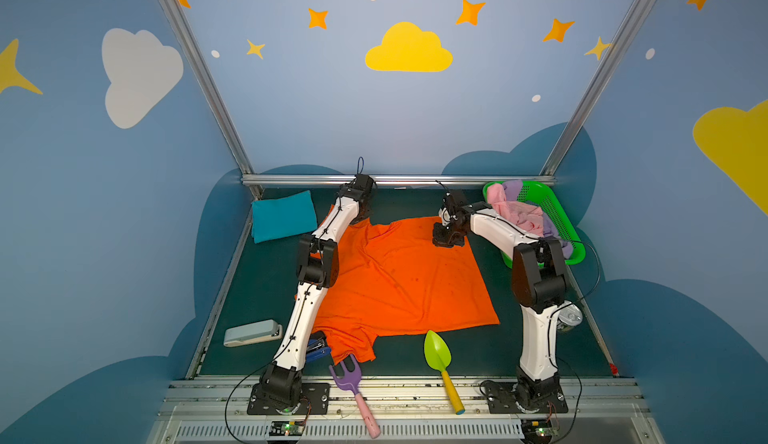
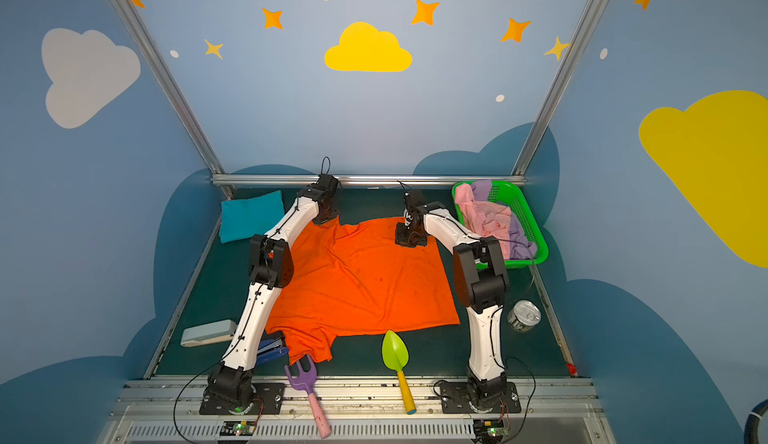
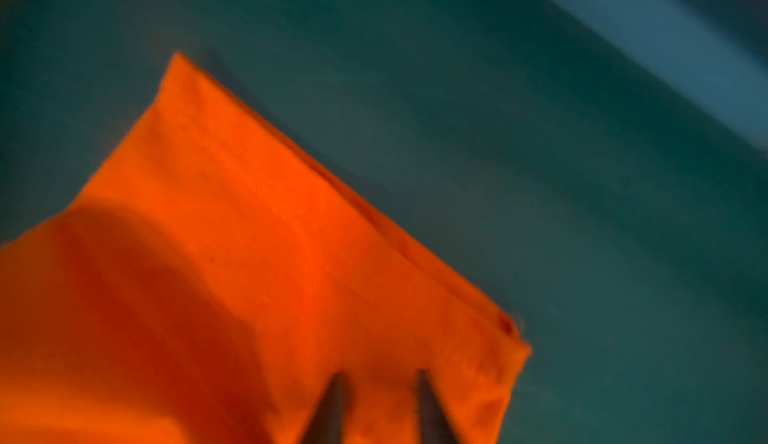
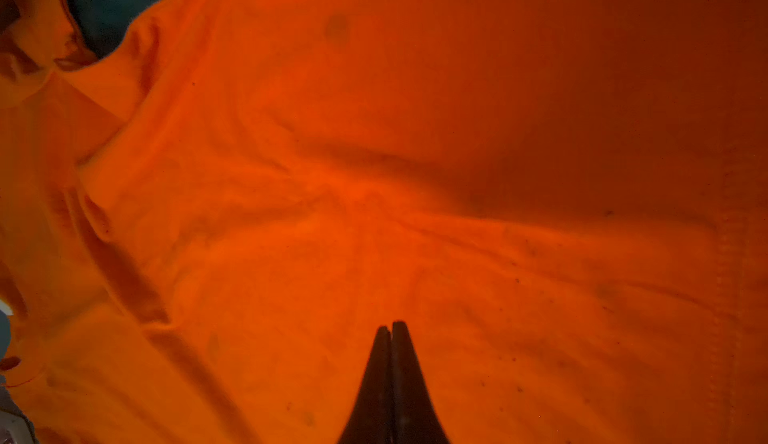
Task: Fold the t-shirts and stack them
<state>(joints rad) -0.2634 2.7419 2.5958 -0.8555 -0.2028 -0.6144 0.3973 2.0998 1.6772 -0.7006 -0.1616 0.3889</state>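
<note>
An orange t-shirt point(image 1: 399, 280) point(image 2: 361, 280) lies spread over the middle of the dark green table, with one sleeve near the front edge. My left gripper point(image 1: 360, 213) point(image 3: 380, 373) is at its far left corner, jaws narrowly apart and closing over orange cloth point(image 3: 249, 255) that lies flat. My right gripper point(image 1: 445, 242) point(image 4: 391, 325) is shut, tips together, a little above the shirt's far right part point(image 4: 374, 151). A folded teal t-shirt point(image 1: 282, 215) lies at the far left. Pink point(image 1: 519, 213) and lilac point(image 1: 515, 186) t-shirts are heaped in the basket.
A green basket point(image 1: 548, 205) stands at the far right. A grey stapler point(image 1: 252, 332) and a blue one point(image 1: 318, 348) lie front left. A purple rake point(image 1: 349, 379), a green shovel point(image 1: 437, 350) and a tin can point(image 2: 524, 315) lie near the front.
</note>
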